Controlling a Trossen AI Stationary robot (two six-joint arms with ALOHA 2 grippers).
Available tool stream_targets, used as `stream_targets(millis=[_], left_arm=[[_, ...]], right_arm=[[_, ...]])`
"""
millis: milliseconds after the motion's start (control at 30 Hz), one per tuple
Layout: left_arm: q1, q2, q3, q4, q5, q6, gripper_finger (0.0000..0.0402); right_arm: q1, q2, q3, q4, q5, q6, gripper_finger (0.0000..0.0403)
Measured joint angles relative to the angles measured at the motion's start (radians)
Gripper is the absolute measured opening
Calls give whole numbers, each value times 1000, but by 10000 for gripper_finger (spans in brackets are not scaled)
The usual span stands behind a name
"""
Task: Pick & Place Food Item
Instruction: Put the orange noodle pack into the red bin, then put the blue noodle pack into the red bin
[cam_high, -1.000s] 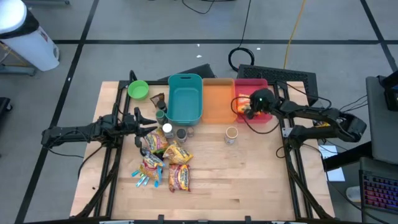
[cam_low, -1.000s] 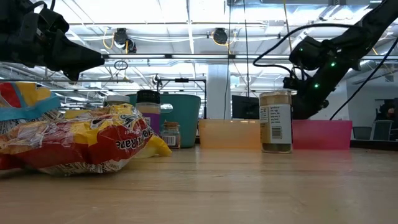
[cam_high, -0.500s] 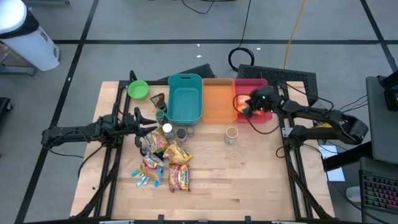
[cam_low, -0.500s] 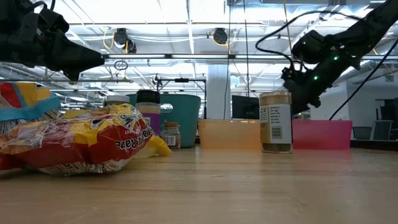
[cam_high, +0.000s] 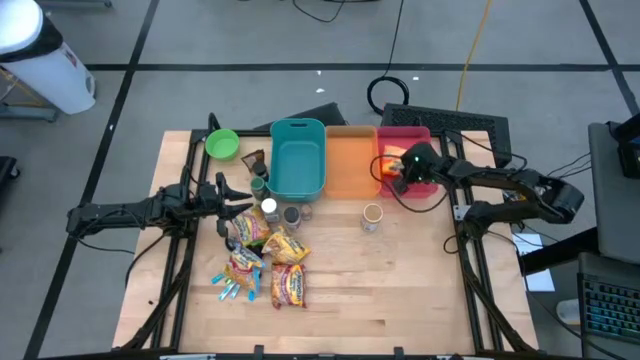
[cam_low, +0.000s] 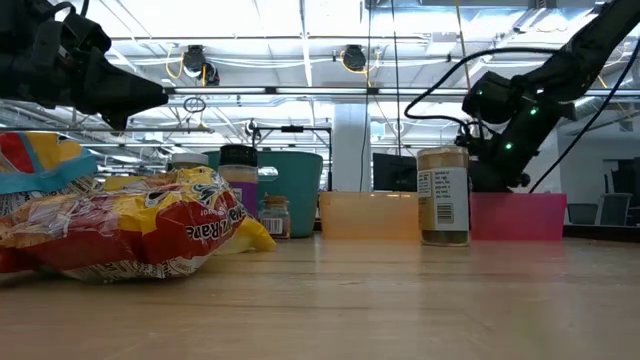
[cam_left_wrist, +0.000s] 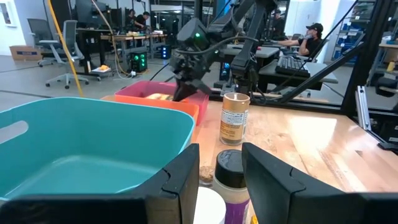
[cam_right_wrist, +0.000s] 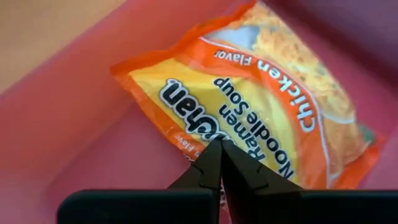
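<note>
An orange-and-yellow ramen packet (cam_right_wrist: 261, 118) lies in the pink bin (cam_high: 405, 133) at the far right of the row of bins. It also shows in the high view (cam_high: 386, 166). My right gripper (cam_right_wrist: 218, 144) is shut at the packet's near edge, low inside the bin, and shows in the high view (cam_high: 402, 172). My left gripper (cam_left_wrist: 217, 180) is open and empty, level above the jars at the table's left, just short of the teal bin (cam_high: 298, 158). A dark-lidded jar (cam_left_wrist: 230, 163) stands below the gap between its fingers. My right gripper pinches the ramen packet at its edge (cam_right_wrist: 198, 138) between the two shut fingertips. The fingers slant down into the bin from the table's right. The packet spreads away from the tips and rests on the pink bin's floor and wall.
An orange bin (cam_high: 350, 162) stands between the teal and pink bins. A spice jar (cam_high: 372, 216) stands in front of the orange bin. Several snack packets (cam_high: 265, 255) and small jars (cam_high: 275, 208) lie at centre left. A green bowl (cam_high: 222, 144) sits at the far left.
My right gripper has risen a little over the pink bin and then come back down into it. The left arm has kept still.
</note>
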Motion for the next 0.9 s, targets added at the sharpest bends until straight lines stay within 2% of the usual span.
stream_targets(millis=[267,400,567,767,900], left_arm=[[0,0,0,0,0,0,127],[0,0,0,0,0,0,127],[0,0,0,0,0,0,127],[0,0,0,0,0,0,127],[0,0,0,0,0,0,127]], right_arm=[[-132,169,0,225,3,-27,1],[-150,177,2,214,0,-29,3],[-115,85,-2,96,-2,-29,4],[-54,-102,-1,34,-2,-11,4],[28,-238,-1,-5,-5,-1,4]])
